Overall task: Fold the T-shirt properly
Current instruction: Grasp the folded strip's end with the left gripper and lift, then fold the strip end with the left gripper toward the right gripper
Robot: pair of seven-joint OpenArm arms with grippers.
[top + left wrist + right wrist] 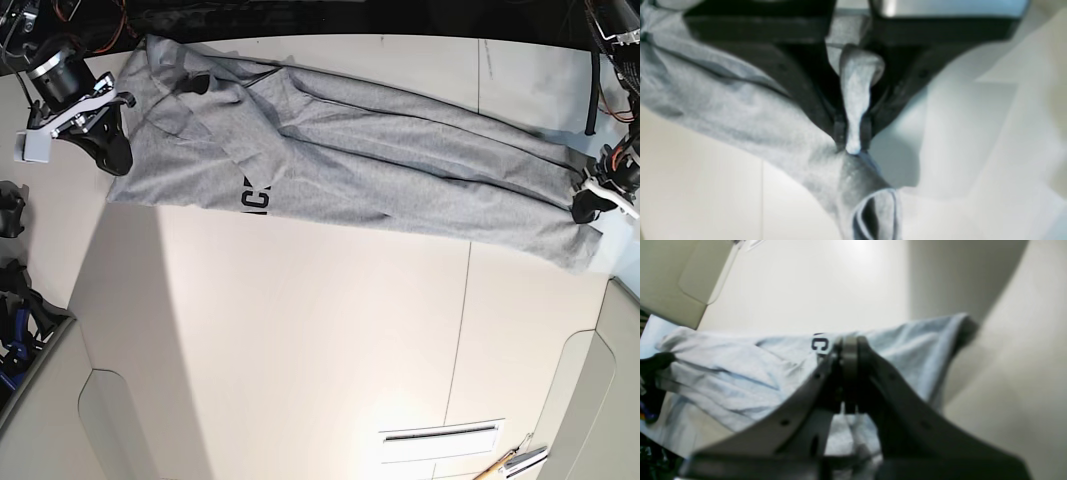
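The T-shirt (380,165) lies stretched in a long grey band between the two arms, on a pale cream table (300,340). From the base view it runs from the right gripper (112,155) at one end to the left gripper (588,208) at the other, with loose folds bunched near the right gripper's end.

The left gripper (853,133) has its jaws pressed together on a pinch of grey cloth; a ridge of fabric stands up between the two black fingers, and more of the T-shirt (740,100) trails away below and to one side of them, ending in a rolled hem or sleeve opening just beyond the fingertips. The right gripper (848,343) is closed on nothing, its jaws meeting with the tips above the T-shirt. Just beside those tips a bit of black lettering (819,345) shows on the fabric, and the same lettering (256,197) sits along the lower edge of the band in the base view.

The table is smooth and glossy, crossed by thin seams (462,300), with a soft glare of overhead light. At the lower right of the base view lie a slotted white panel (440,433) and what looks like a pencil (497,464). Dark cables (592,90) hang behind the left gripper.
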